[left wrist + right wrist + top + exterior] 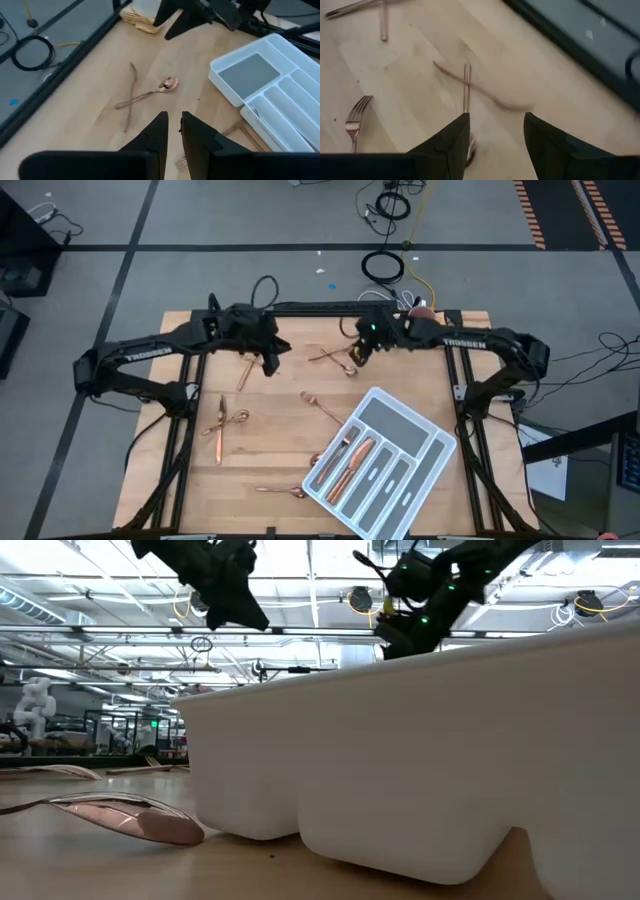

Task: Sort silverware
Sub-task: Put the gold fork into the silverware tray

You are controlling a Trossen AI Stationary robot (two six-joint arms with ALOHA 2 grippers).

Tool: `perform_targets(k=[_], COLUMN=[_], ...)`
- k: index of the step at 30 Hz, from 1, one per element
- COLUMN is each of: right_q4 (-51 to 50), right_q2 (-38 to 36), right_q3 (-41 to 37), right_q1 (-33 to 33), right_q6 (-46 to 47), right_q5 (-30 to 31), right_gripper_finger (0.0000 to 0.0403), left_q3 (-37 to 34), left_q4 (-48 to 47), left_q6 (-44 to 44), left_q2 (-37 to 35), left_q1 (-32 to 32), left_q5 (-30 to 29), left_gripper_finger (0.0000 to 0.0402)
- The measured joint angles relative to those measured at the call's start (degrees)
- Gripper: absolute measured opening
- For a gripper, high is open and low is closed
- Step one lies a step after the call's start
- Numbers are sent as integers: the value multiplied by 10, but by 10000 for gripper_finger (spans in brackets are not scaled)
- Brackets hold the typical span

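The silverware lies scattered on the wooden table: a spoon point(170, 84) crossed over another slim piece point(131, 95) at the far middle, a fork point(322, 408), pieces at the left point(222, 425), and a spoon point(285, 492) near the front. Several pieces lie in the white divided tray point(420, 442). My left gripper point(174, 125) hovers above the table left of the crossed pair; only a narrow gap shows between its fingers, with nothing in it. My right gripper point(496, 125) hangs open right over the crossed pair point(467, 85), touching nothing.
One copper piece point(245, 370) lies under the left arm. Black frame rails point(455, 370) run along the table's sides. A yellowish cloth point(142, 15) sits at the far edge. In the low view the tray's wall point(420, 760) fills the foreground, beside a spoon point(130, 820).
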Motion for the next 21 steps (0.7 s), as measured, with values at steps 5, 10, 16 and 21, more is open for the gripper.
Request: perform_targets(k=[5, 10, 16, 21], right_q4=[-66, -236, -377, -401], right_q2=[81, 209, 327, 374], right_q3=[130, 292, 395, 422], right_q1=[-36, -53, -63, -67], right_q6=[-157, -273, -390, -428], right_q5=[-30, -38, -55, -53], right_gripper_finger=[174, 174, 174, 174], left_q3=[0, 0, 0, 0], left_q4=[-7, -31, -69, -74], left_q6=[11, 37, 70, 72], left_q2=[-6, -7, -6, -6], left_q1=[26, 37, 50, 62], left_q5=[11, 17, 16, 16], left_gripper_finger=[59, 59, 59, 59])
